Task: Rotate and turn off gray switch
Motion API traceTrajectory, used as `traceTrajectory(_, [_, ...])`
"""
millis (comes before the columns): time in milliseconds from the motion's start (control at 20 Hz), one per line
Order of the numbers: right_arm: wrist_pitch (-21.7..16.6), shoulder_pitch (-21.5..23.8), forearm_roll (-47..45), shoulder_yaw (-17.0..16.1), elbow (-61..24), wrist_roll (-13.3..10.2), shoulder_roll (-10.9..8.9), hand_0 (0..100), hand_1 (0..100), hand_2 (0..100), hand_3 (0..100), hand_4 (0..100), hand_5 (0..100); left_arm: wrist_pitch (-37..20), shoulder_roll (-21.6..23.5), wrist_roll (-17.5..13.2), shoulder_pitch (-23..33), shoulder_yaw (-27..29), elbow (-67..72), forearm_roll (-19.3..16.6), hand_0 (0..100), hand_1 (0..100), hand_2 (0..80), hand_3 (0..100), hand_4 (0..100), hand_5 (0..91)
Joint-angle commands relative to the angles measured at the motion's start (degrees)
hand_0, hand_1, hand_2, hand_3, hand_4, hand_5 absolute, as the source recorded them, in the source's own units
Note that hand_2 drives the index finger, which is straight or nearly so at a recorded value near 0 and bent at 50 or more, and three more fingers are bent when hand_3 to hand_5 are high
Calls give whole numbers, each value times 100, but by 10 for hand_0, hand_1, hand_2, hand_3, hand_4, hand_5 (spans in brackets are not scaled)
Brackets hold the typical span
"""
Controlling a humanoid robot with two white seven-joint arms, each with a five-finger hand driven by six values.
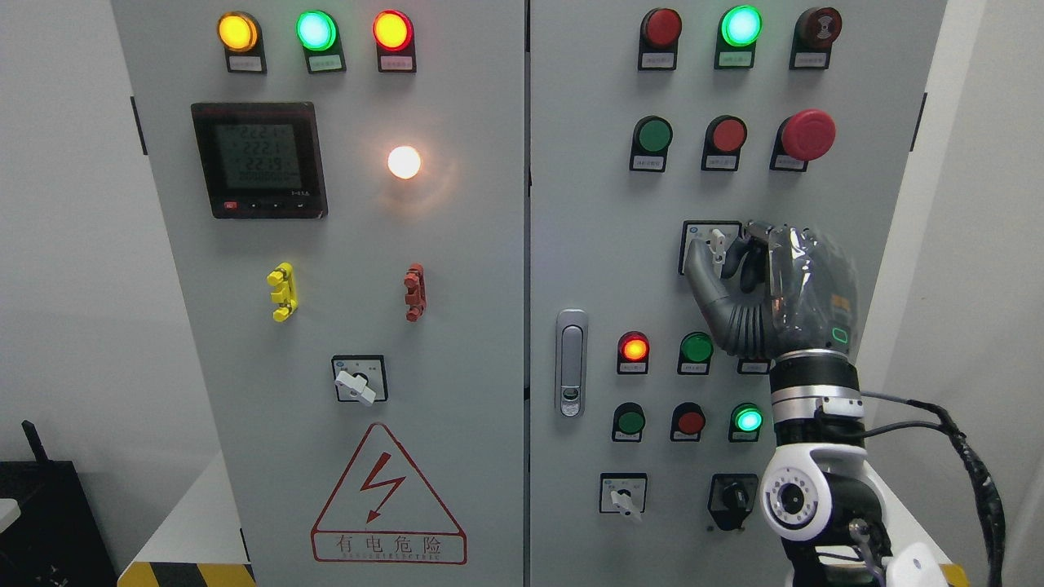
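Note:
A gray rotary switch [717,243] sits on a light square plate on the right cabinet door, its light knob standing about upright. My right hand [734,261] reaches up from the lower right and closes on the knob, thumb on its left and fingers on its right. The hand hides the right half of the plate. The left arm is out of view.
Other rotary switches sit at the lower right door [624,495], a black one [733,495] beside it, and one on the left door [357,381]. A red mushroom stop button [807,134], lit lamps, a door handle [572,362] and a meter [258,159] are on the panel.

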Motion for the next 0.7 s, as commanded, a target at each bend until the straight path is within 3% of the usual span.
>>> traceTrajectory(0, [-1,-5,1,0,6,3,18,511,267,756,967,868,993,5,0,-19,7,185,132,-44,120,389,0,0,0,0])
traceTrajectory(650, [-10,39,1,-53,-47,-14,-26,530,297,757,970,870,993,5,0,-19,-2,185,132,-44,120,389,0,0,0,0])
